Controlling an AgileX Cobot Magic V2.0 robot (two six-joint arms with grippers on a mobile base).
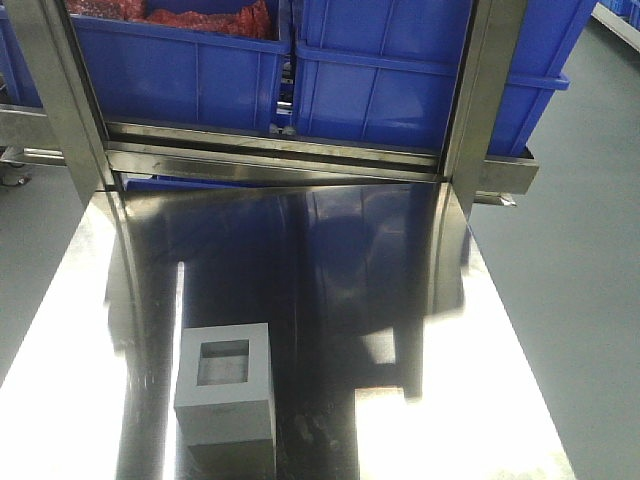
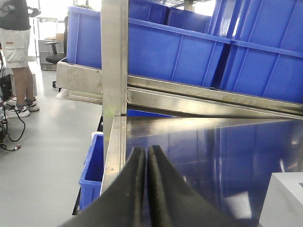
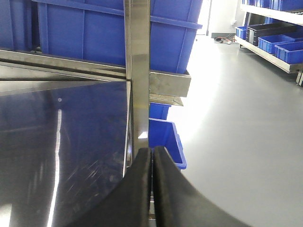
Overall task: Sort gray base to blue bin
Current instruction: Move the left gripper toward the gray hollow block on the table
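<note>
Sitting on the polished steel bench (image 1: 330, 260), toward its near edge and left of centre, the gray base (image 1: 225, 385) rests upright with its square recess facing up. Nothing touches it. In the left wrist view only a pale corner of it shows at the lower right, beside and ahead of the left gripper (image 2: 145, 150), whose black fingers are pressed together with nothing between them. The right gripper (image 3: 152, 150) is just as narrow and empty, and it points at the bench's right edge and an upright post (image 3: 139, 71), well apart from the block.

Beyond the far edge of the bench a steel rack (image 1: 270, 160) carries large blue totes side by side. The left tote (image 1: 180, 70) holds something red. The blue bin (image 1: 420, 90) to the right of it looks the likelier target, though its inside is hidden, so that is a judgement only. Smaller blue boxes stand on the floor (image 3: 165, 142) beside the bench, and a person (image 2: 16, 47) stands off to the left.

By this evidence the task has barely begun: the block is not grasped, not lifted and nowhere near a bin. Left to do are opening a gripper, probably the left one since it is nearer, closing it on the flat sides, carrying the block over the rack rail and releasing it inside.
</note>
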